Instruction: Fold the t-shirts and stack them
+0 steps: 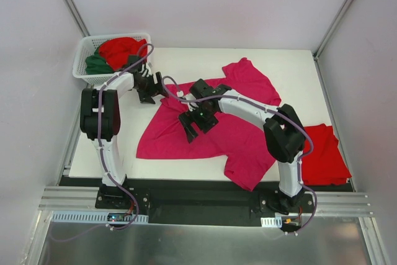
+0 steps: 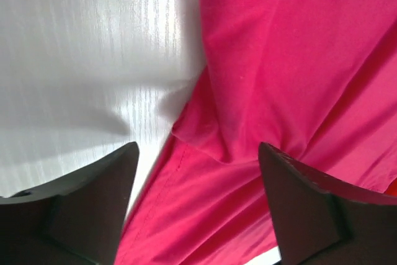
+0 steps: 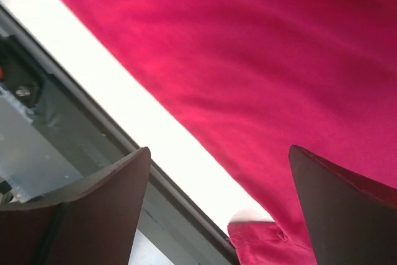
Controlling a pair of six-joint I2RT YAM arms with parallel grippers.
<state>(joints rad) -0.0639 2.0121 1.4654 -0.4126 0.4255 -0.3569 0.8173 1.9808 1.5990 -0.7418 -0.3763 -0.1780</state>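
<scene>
A magenta-pink t-shirt (image 1: 229,122) lies spread on the white table (image 1: 186,60), rumpled at its top edge. My left gripper (image 1: 151,89) hangs over the shirt's upper left corner. In the left wrist view a folded corner and a stitched hem (image 2: 248,110) lie between the open left gripper (image 2: 198,153). My right gripper (image 1: 197,123) hovers open over the shirt's middle. In the right wrist view the right gripper (image 3: 218,150) frames the shirt's lower hem (image 3: 260,91) and the table's front strip, with nothing held. A folded bright red t-shirt (image 1: 324,153) lies at the right edge.
A white lattice basket (image 1: 87,44) at the back left holds a red shirt (image 1: 121,49) and a dark green shirt (image 1: 98,64). Grey walls close in on both sides. A black rail (image 1: 198,187) runs along the table's near edge.
</scene>
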